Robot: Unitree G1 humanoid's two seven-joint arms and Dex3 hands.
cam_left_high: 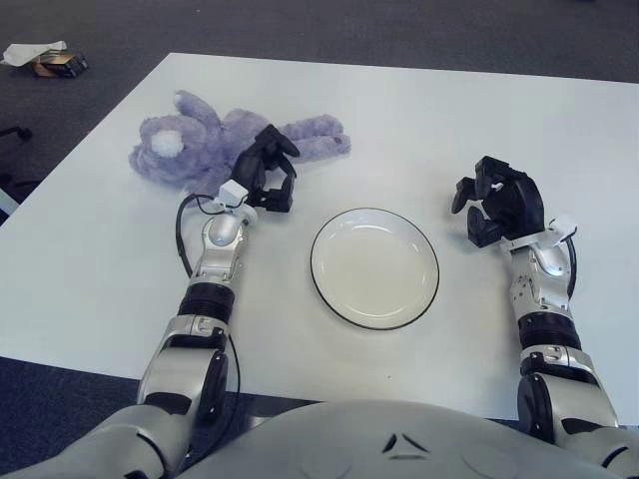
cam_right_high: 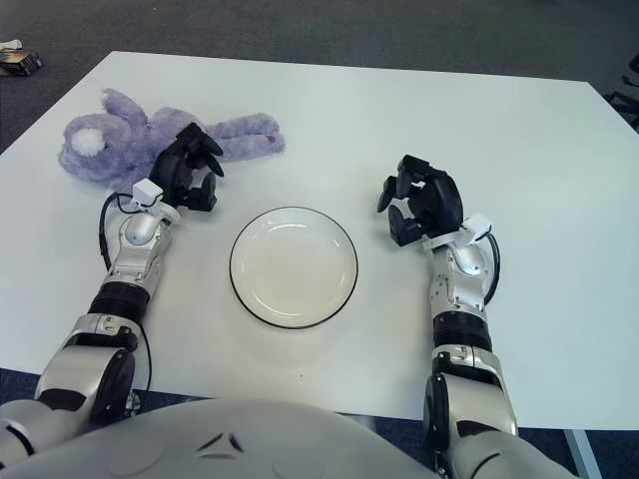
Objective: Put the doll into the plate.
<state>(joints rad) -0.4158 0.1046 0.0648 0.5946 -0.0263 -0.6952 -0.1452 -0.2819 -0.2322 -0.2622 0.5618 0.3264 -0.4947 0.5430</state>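
Left hand point(cam_left_high: 268, 172) fingers mostly curled, over fuzzy purple doll point(cam_left_high: 200, 140); right hand point(cam_left_high: 496, 203) loosely open beside round glossy plate point(cam_left_high: 374, 267)

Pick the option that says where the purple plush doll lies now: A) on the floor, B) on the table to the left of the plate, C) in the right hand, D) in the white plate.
B: the purple plush doll lies on the white table left of the empty white black-rimmed plate, with the left hand at it.
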